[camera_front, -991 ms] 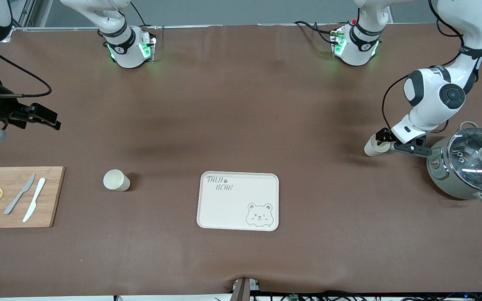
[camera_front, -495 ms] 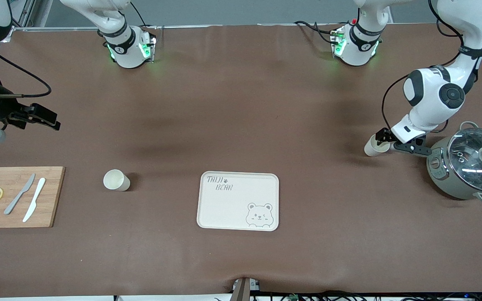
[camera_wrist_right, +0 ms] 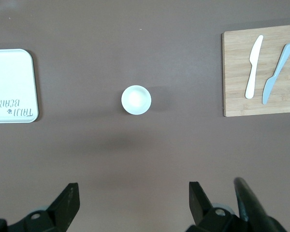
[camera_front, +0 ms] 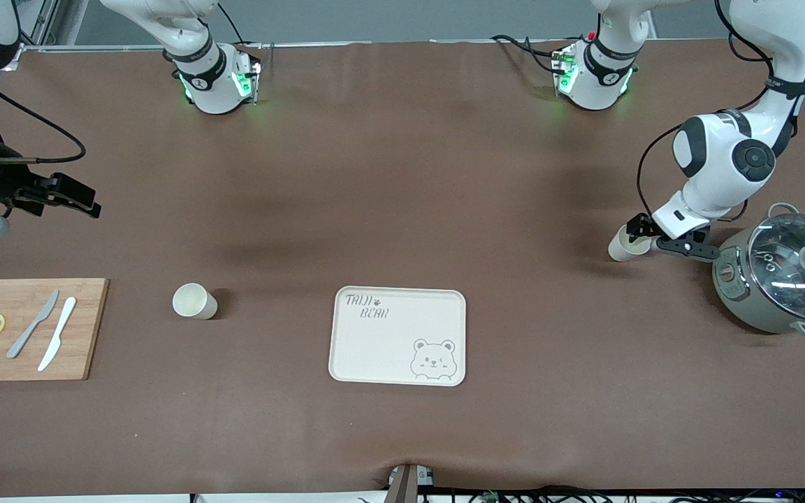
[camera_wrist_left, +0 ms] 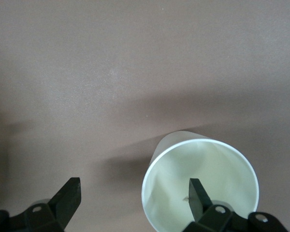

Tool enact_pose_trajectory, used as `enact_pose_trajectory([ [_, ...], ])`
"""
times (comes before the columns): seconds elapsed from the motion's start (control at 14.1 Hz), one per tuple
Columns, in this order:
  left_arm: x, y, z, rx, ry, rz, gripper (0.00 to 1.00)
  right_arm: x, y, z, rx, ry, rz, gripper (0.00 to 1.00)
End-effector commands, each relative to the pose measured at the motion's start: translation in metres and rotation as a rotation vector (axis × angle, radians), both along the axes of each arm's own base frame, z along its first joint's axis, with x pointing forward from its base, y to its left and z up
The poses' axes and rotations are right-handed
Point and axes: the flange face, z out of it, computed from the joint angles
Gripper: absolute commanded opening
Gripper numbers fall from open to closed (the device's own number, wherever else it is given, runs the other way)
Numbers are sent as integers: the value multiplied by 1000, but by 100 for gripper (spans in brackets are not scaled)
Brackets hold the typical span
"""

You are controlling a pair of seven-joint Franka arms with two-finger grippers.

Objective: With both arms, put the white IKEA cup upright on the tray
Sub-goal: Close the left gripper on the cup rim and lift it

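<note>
A white cup (camera_front: 622, 246) stands upright on the table at the left arm's end, its mouth toward my left gripper (camera_front: 643, 236). In the left wrist view the left gripper (camera_wrist_left: 134, 198) is open, with one finger (camera_wrist_left: 197, 192) inside the cup's mouth (camera_wrist_left: 208, 169) and the other outside. A second white cup (camera_front: 194, 301) stands upright between the cutting board and the cream bear tray (camera_front: 397, 335). My right gripper (camera_front: 84, 199) is open and empty, up over the right arm's end of the table. The right wrist view shows this cup (camera_wrist_right: 136, 99) and the tray's corner (camera_wrist_right: 12, 72).
A grey-green pot with a glass lid (camera_front: 787, 279) stands close beside the left gripper. A wooden cutting board (camera_front: 28, 328) with two knives and two lemon slices lies at the right arm's end, nearer the front camera.
</note>
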Motion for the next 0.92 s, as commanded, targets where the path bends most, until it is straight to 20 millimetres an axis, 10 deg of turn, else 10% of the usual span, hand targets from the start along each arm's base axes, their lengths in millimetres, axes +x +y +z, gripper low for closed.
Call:
enact_pose_trajectory([
  [0.0,-6,-2,6,10,-18,24,29,2,-2,1,-10,-4,4,100],
  [0.07,-6,-3,5,10,-16,26,0,2,-2,1,-10,-4,4,100],
  [0.85,-7,-8,6,6,-40,53,0,3,-9,-3,-9,13,5,100],
])
